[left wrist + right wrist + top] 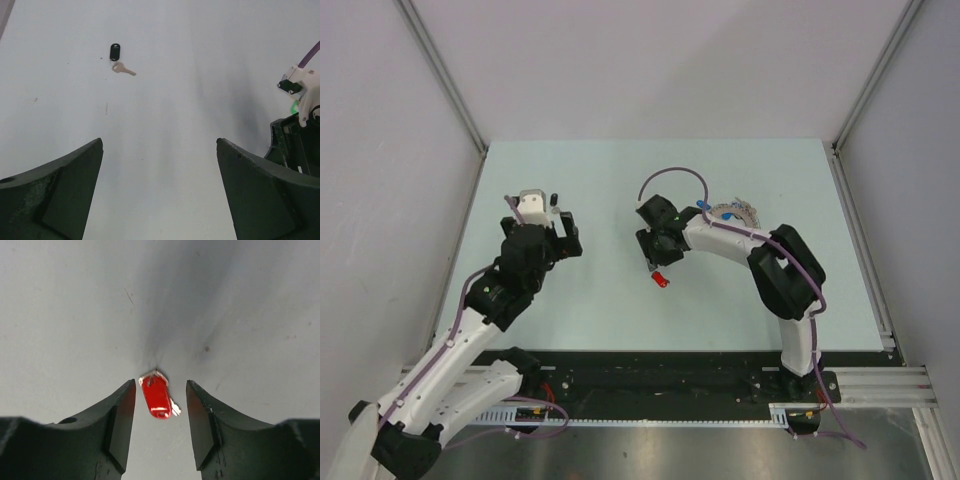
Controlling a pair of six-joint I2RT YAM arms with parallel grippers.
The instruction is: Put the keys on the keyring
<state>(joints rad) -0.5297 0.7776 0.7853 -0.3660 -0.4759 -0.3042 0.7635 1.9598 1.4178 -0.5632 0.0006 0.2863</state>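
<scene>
The red key [156, 397] lies flat on the pale surface [75, 315]. The right end effector [160, 383] is down around it, with one finger on each side. There is a small gap on both sides, so it is not holding the key. The keyring [733, 212], full of little keys, lies just behind the right arm. The left end effector [159, 150] is wide open and holds nothing. A small key with a black head [115, 52] lies well ahead of it.
</scene>
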